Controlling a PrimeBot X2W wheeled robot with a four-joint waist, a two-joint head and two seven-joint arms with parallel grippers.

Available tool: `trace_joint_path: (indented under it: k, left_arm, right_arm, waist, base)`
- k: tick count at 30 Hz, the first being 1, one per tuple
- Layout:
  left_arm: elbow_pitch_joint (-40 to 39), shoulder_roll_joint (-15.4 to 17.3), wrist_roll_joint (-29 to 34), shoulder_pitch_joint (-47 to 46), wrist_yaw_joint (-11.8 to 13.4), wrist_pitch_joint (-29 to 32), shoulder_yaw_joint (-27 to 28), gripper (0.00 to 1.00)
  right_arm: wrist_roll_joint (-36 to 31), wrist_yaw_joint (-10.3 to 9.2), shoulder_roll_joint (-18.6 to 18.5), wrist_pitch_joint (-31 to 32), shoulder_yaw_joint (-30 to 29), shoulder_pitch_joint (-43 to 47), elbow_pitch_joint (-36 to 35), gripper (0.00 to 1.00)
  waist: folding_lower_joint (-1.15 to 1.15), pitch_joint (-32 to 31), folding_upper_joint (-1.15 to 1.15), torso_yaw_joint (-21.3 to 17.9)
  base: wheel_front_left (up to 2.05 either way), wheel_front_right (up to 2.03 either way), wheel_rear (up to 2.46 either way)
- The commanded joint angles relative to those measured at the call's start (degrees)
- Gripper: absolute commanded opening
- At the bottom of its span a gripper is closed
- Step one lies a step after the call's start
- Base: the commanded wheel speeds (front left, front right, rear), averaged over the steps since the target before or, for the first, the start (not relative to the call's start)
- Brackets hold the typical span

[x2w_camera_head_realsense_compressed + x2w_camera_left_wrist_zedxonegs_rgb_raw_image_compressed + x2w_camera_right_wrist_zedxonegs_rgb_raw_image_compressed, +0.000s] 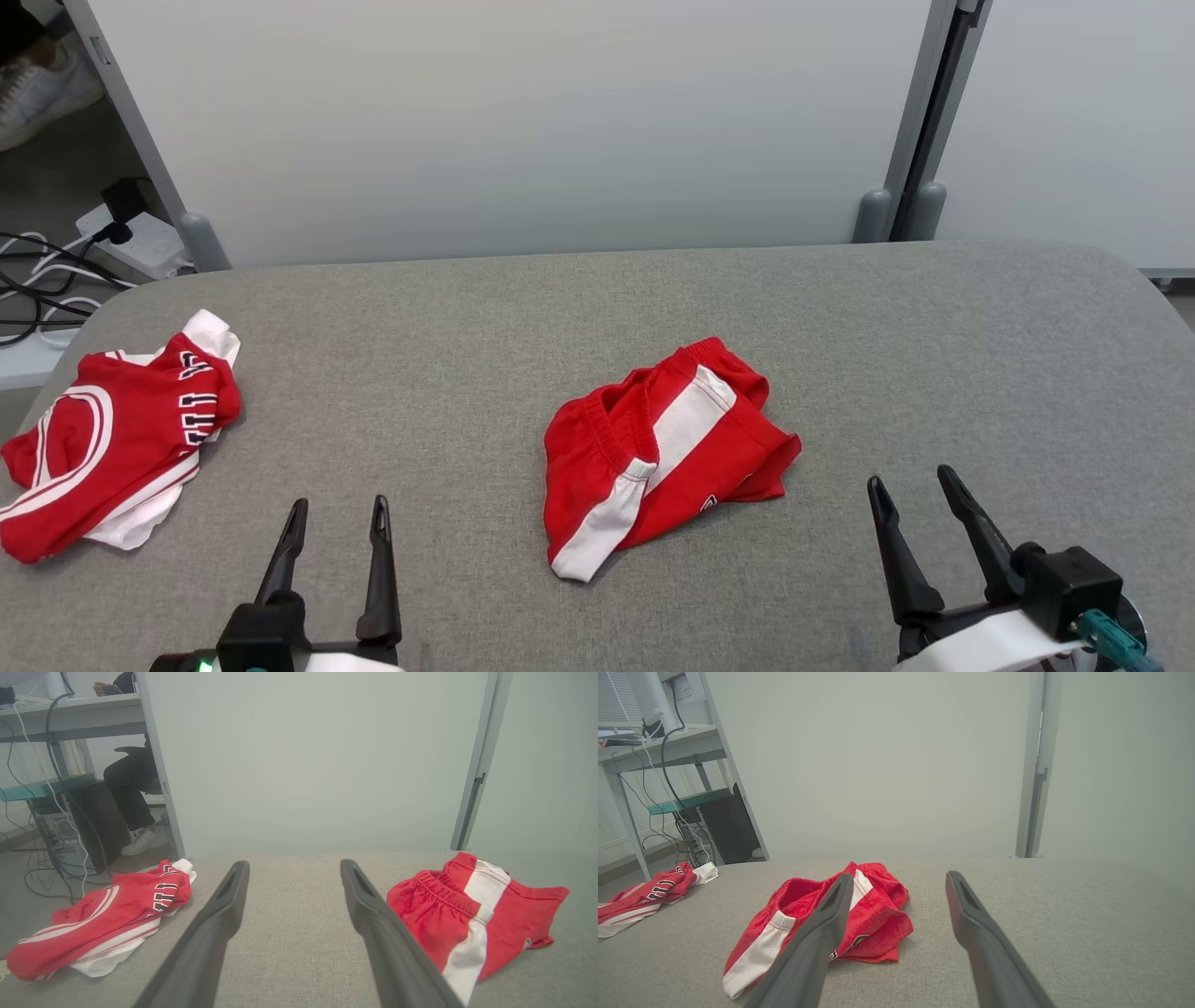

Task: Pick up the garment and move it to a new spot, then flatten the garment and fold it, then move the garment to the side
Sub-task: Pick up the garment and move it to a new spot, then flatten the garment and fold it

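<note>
Desk (840, 327): grey, padded, carrying everything.
Garment (653, 457): red and white, crumpled mid-desk between both pincers; its white stripe runs near-left to far-right.
Right pincer (910, 478): spread wide, empty, the nearer one; Garment just to its left.
Left pincer (338, 509): spread wide, empty, farther off.

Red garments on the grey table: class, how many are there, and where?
2. The red shorts lie near the middle; the red lettered top lies at the left edge. Nothing looks hidden.
</note>
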Motion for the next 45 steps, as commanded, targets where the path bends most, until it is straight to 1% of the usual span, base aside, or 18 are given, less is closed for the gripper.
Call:
trace_joint_path:
  k: [1,6,13,39,41,42,44,45]
  left_arm:
    - [-1.1,0.2,-0.4,-0.6,0.0,-0.3,2.5,1.00]
    - [-0.8,0.1,-0.7,1.5,-0.4,-0.3,2.9,1.00]
    - [0.1,0.1,-1.3,3.9,-0.7,-0.3,1.9,1.00]
    - [1.2,0.1,-0.9,3.6,-0.2,-0.3,1.5,1.00]
    - [1.1,0.1,-0.2,3.3,-0.6,-0.3,1.2,1.00]
    - [1.1,0.1,0.0,3.1,-1.3,-0.3,0.9,1.00]
    - [1.2,0.3,1.2,1.6,-3.4,-0.3,-0.3,1.00]
    - [1.2,0.3,1.2,1.6,-3.4,-0.3,-0.3,1.00]
  right_arm:
    - [-0.7,0.01,-0.3,-0.7,0.5,0.0,-0.8,1.00]
    - [-0.8,0.01,-0.2,-0.7,-0.4,1.6,-0.8,1.00]
    - [-1.1,0.01,0.1,-0.7,-1.1,4.2,0.0,1.00]
    - [-1.0,0.01,0.3,-0.7,-0.8,4.3,1.3,1.00]
    - [-1.0,0.01,0.3,-0.7,-0.8,4.2,1.3,1.00]
    - [-1.0,0.01,0.3,-0.7,-0.8,4.2,1.3,1.00]
    - [-0.9,0.01,0.2,-0.7,-0.5,3.9,1.5,1.00]
    - [-0.9,0.01,0.2,-0.7,-0.5,3.9,1.5,1.00]
  waist:
    - [0.00,-0.5,0.00,0.4]
    - [0.00,-1.1,0.00,0.6]
    - [0.00,-2.6,0.00,1.1]
    - [0.00,-3.0,0.00,0.3]
    - [0.00,-3.0,0.00,0.2]
    - [0.00,-2.9,0.00,0.2]
    - [0.00,-2.6,0.00,-0.1]
    - [0.00,-2.6,0.00,-0.1]
  base:
    - [0.00,0.00,0.00]
    - [0.00,0.00,0.00]
    - [0.00,0.00,0.00]
    - [0.00,0.00,0.00]
    - [0.00,0.00,0.00]
    - [0.00,0.00,0.00]
    - [0.00,0.00,0.00]
    - [0.00,0.00,0.00]
